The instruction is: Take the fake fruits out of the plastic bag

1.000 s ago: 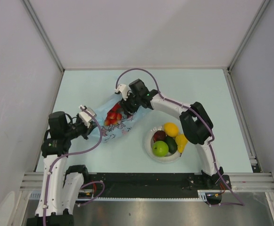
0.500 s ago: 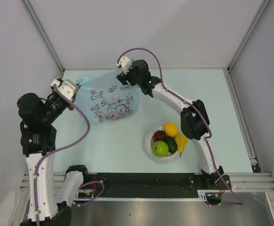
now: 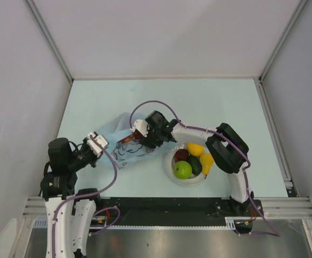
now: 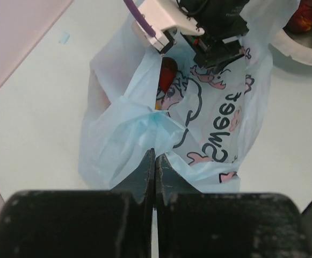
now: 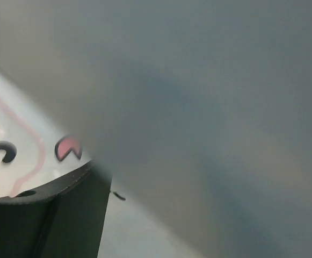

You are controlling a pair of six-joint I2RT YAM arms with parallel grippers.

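Five fruits lie on the white plate (image 3: pixel 170 171) at my right: the green apple (image 3: pixel 182 170), the lemon (image 3: pixel 194 148), the yellow pear, the avocado (image 3: pixel 195 164) and the maroon fruit (image 3: pixel 181 155). The bag (image 4: pixel 220 121) lies crumpled on the counter (image 3: pixel 225 107) just left of the plate. Through a gap in its folds I can see something red, which I take to be the grapes (image 4: pixel 168 75), the last fruit to get out. My left hand (image 4: pixel 154 161) is pinched shut on a gathered fold at the near end of the bag, so that end is anchored. My right hand (image 3: pixel 146 141) is down at the far end, pressed against or into the plastic. Its own camera shows little but blurred blue film and one dark finger (image 5: pixel 48 220), so I cannot tell how wide that hand stands or whether it has anything between its fingers. I judge this to be the final step, fishing out the grapes. Next, my right hand needs to reach the red bunch through the bag's mouth rather than through the film. Then it must close on fruit alone, while my left holds the bag back so the bunch slides free toward the plate.
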